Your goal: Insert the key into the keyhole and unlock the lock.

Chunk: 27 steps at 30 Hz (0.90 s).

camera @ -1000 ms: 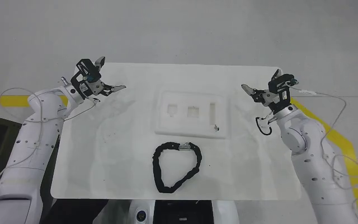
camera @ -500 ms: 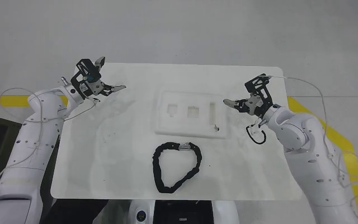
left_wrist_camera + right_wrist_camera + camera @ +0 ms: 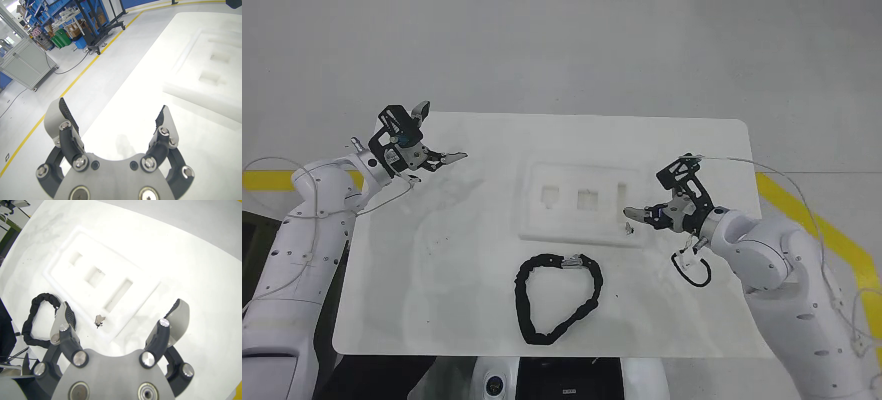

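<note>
Small silver metal key [image 3: 628,229] on the white foam tray's [image 3: 538,222] lower right corner, centre frame, just below the right tool [image 3: 635,214], whose fingers are apart and empty. Black fabric-sleeved chain lock [image 3: 558,297] lies lower centre. Left tool [image 3: 454,157], upper left, likewise spread.

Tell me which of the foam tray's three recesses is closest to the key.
The long narrow slot: the key lies just off its end on the tray rim; the other two recesses are squarish and farther away.

White table [image 3: 432,290]: foam tray [image 3: 584,171], chain lock [image 3: 519,298]
</note>
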Motion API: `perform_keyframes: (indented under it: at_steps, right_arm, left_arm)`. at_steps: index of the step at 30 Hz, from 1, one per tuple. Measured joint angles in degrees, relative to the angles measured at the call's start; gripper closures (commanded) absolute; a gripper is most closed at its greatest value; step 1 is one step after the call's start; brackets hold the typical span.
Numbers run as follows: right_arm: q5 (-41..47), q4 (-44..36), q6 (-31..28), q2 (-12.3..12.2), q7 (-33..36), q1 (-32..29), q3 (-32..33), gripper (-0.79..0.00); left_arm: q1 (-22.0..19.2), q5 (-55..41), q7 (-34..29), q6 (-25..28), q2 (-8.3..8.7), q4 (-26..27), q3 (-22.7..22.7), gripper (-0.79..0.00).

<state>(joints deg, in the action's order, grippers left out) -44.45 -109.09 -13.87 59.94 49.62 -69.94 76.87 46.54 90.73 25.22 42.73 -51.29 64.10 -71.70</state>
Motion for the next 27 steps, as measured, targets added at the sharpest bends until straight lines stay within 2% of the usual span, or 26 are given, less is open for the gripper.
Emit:
perform_keyframes:
  at_steps: [5, 27]
  right_arm:
    - [2.09, -1.06, 0.57, 0.14, 2.12, -0.13, -1.85, -0.785]
    - [1.35, -1.93, 0.37, 0.11, 1.51, -0.24, -1.87, -0.785]
  left_arm:
    - [0.0, 0.0, 0.0, 0.0, 0.0, 0.0, 0.0, -0.785]
    - [0.0, 0.0, 0.0, 0.0, 0.0, 0.0, 0.0, -0.785]
